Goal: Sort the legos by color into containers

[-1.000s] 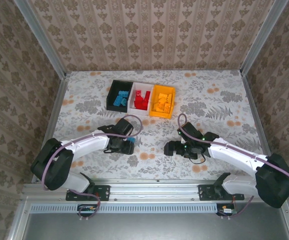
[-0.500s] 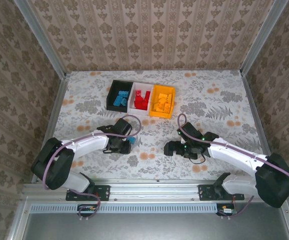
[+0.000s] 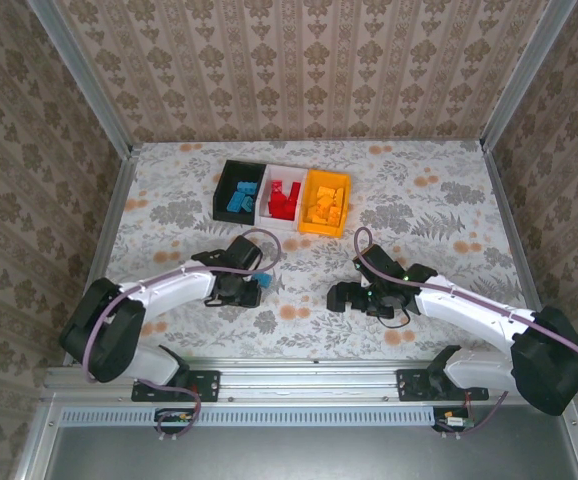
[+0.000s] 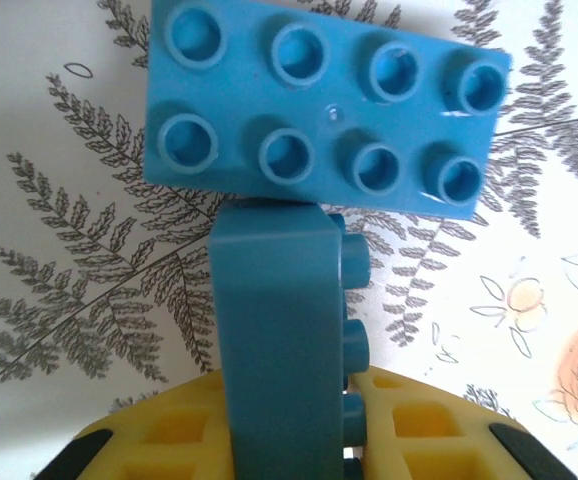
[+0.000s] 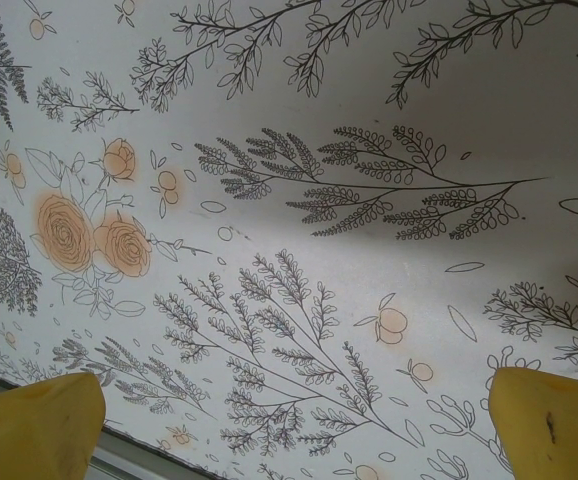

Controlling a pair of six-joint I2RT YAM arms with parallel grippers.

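Note:
My left gripper (image 3: 253,288) is shut on a blue lego (image 4: 279,340) that stands on edge between its yellow fingers (image 4: 439,425), studs to the right. A second blue lego (image 4: 319,110), two by four studs, lies flat just beyond it, and their edges meet. The containers stand in a row at the back: a black bin (image 3: 225,186) with blue legos, a white bin (image 3: 269,172) with red ones, an orange-yellow bin (image 3: 311,224) with yellow ones. My right gripper (image 3: 341,296) is open low over the bare cloth, nothing between its fingertips (image 5: 34,420).
The table is covered with a floral cloth (image 3: 439,220). Patterned walls close it in at the back and sides, with a metal rail (image 3: 299,372) along the near edge. Both arms lie low in the near half.
My left gripper has closed on the blue lego. The right arm has not moved.

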